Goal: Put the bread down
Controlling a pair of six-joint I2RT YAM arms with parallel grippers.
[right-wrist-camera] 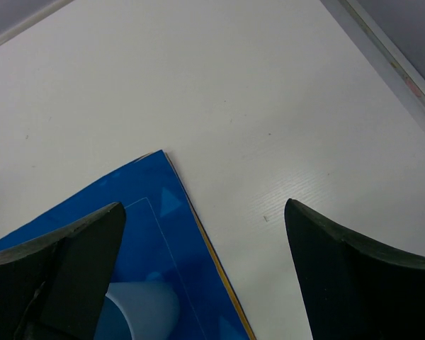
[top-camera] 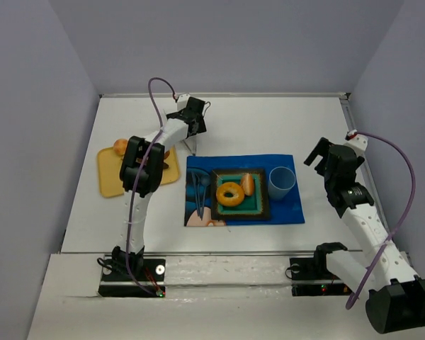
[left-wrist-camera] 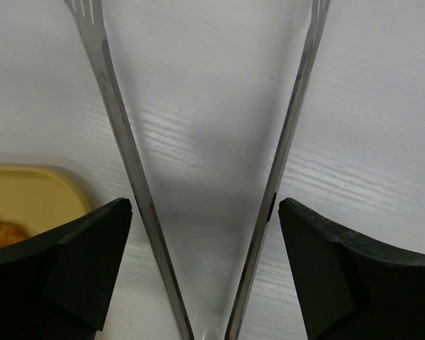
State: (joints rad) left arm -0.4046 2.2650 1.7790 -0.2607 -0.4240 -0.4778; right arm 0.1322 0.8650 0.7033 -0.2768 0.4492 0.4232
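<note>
The ring-shaped bagel [top-camera: 230, 193] and the oval orange-tan roll [top-camera: 248, 184] lie on a teal plate with a dark rim [top-camera: 258, 205] on the blue placemat [top-camera: 287, 209]. More bread [top-camera: 120, 146] lies on a yellow tray [top-camera: 113, 177] at the left. My left gripper [top-camera: 191, 126] is open around metal tongs [left-wrist-camera: 117, 120] above the bare table behind the mat. The tongs' arms are spread with nothing between them. My right gripper [top-camera: 315, 157] is open and empty above the mat's far right corner [right-wrist-camera: 149, 234].
A light blue cup [top-camera: 281, 182] stands on the mat right of the plate and shows in the right wrist view [right-wrist-camera: 138, 312]. Dark cutlery [top-camera: 200, 190] lies on the mat's left side. The tray corner [left-wrist-camera: 28, 191] shows in the left wrist view.
</note>
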